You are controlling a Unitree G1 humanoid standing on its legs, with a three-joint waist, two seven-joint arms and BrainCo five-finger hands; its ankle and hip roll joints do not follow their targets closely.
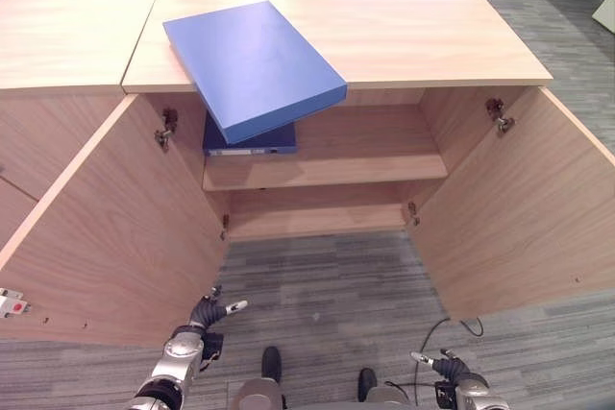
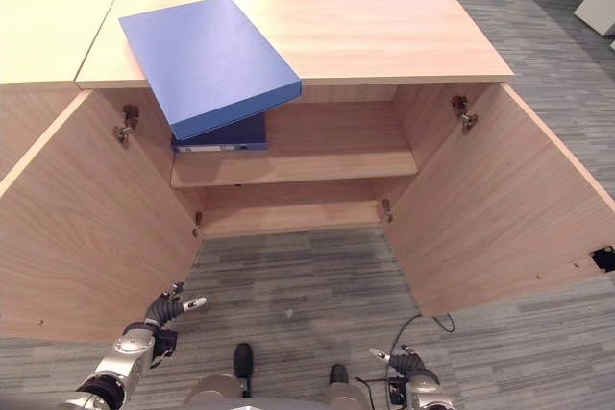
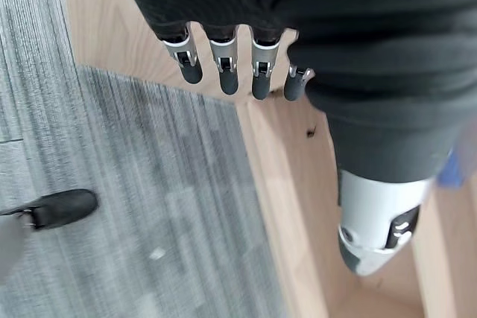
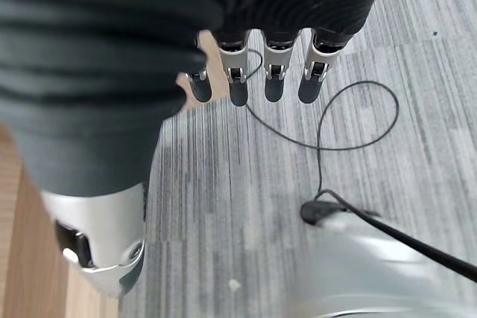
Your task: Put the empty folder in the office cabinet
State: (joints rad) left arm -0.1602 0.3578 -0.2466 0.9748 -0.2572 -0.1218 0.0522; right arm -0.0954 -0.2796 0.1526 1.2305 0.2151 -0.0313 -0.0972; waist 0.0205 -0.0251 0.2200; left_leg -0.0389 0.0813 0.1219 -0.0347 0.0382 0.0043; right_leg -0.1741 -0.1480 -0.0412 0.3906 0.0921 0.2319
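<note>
The flat blue rectangular folder [image 1: 252, 64] lies on the top panel of the light wooden office cabinet [image 1: 404, 36], one corner overhanging the front edge. Both cabinet doors stand open. A second dark blue folder [image 1: 252, 142] rests on the upper shelf [image 1: 336, 168]. The left hand [image 1: 207, 315] and right hand [image 1: 444, 368] hang low over grey carpet [image 1: 327, 285], fingers [image 3: 225, 71] straight, spread, holding nothing.

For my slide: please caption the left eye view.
Flat blue folder overhanging the open wooden cabinet; both hands low.
</note>
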